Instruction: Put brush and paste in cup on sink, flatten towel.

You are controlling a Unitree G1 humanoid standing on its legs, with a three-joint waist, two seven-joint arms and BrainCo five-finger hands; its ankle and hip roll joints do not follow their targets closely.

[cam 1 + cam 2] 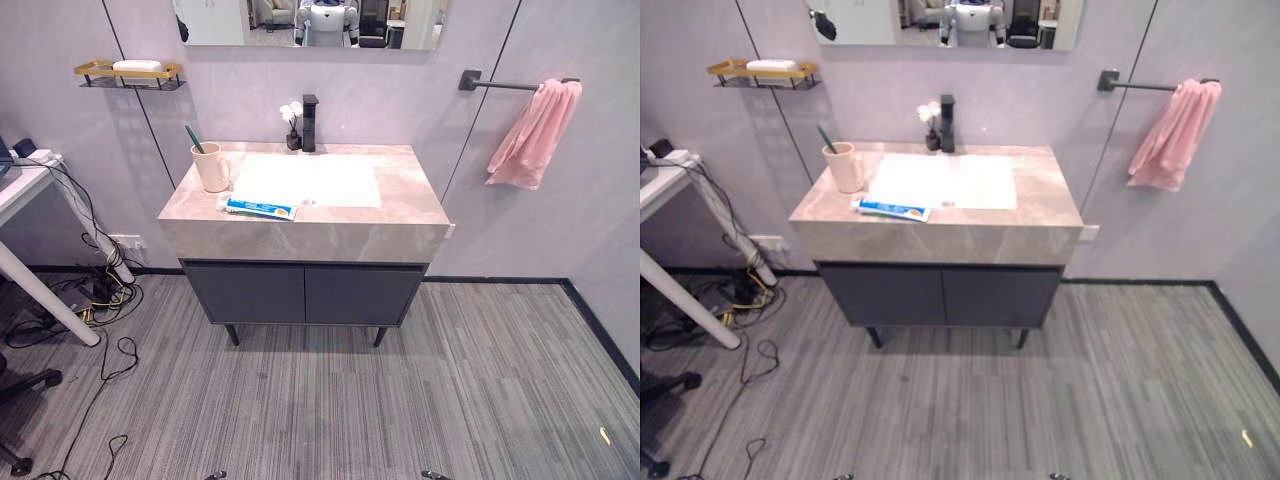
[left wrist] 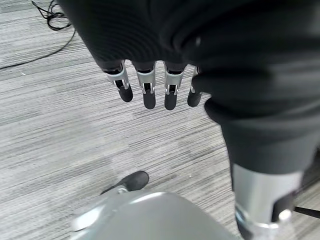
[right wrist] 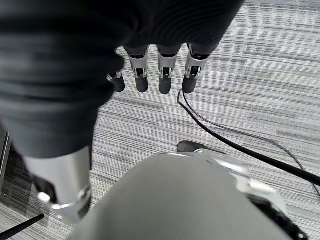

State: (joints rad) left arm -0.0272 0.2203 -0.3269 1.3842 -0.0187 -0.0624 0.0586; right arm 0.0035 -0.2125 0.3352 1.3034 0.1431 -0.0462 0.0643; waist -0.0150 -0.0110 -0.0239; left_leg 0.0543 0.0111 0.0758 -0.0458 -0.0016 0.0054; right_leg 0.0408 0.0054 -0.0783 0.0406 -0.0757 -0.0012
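Note:
A cream cup [image 1: 211,167] stands on the left of the marble sink top [image 1: 400,215], with a green toothbrush [image 1: 194,139] upright in it. A blue and white toothpaste tube [image 1: 259,208] lies flat on the counter in front of the cup, beside the white basin [image 1: 306,180]. A pink towel [image 1: 534,136] hangs bunched at the right end of a dark wall bar [image 1: 505,85]. My left hand [image 2: 145,85] hangs over the floor with straight fingers, holding nothing. My right hand [image 3: 160,75] does the same.
A black tap [image 1: 309,123] and a small white flower [image 1: 291,118] stand at the back of the basin. A gold soap shelf [image 1: 130,73] is on the wall at the left. A white table [image 1: 25,190] with cables beneath it stands at the far left.

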